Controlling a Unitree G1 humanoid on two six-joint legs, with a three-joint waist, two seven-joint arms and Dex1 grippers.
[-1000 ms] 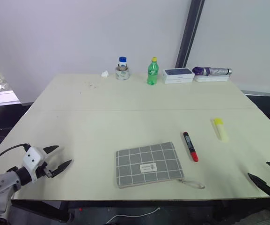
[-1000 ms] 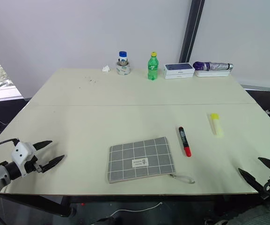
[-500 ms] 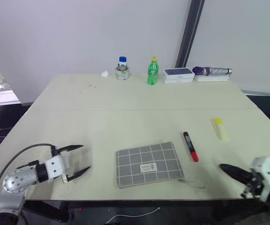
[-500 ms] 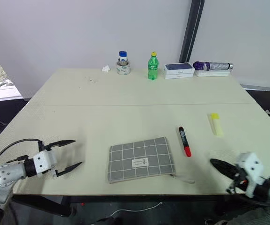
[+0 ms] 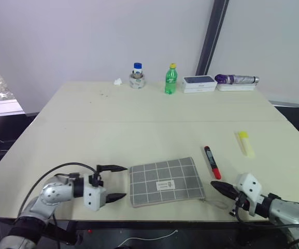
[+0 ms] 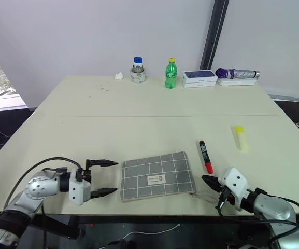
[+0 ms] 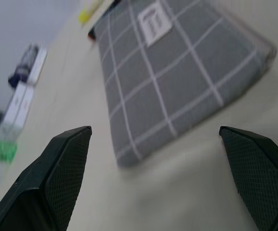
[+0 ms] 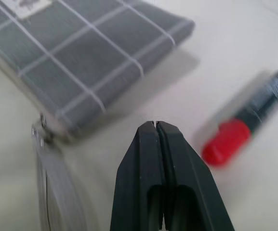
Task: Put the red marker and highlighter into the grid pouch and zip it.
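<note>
table [image 5: 87, 135]: grid pouch [image 5: 165, 181]; red marker [image 5: 211, 162]; highlighter [image 5: 245, 142]; bottles [image 5: 170, 79]; boxes [image 5: 198, 83]

We see bright, even light on the table [image 5: 139, 135], soft shadows only; up close, the red marker [image 8: 247, 122] and pouch [image 7: 177, 72] blur.

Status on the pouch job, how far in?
Nothing done yet. The red marker and highlighter lie loose on the table, outside the grid pouch. In hand: the left gripper sits open beside the pouch's left edge; the right gripper is shut and empty near the zipper cord. Left: load both pens, zip.
</note>
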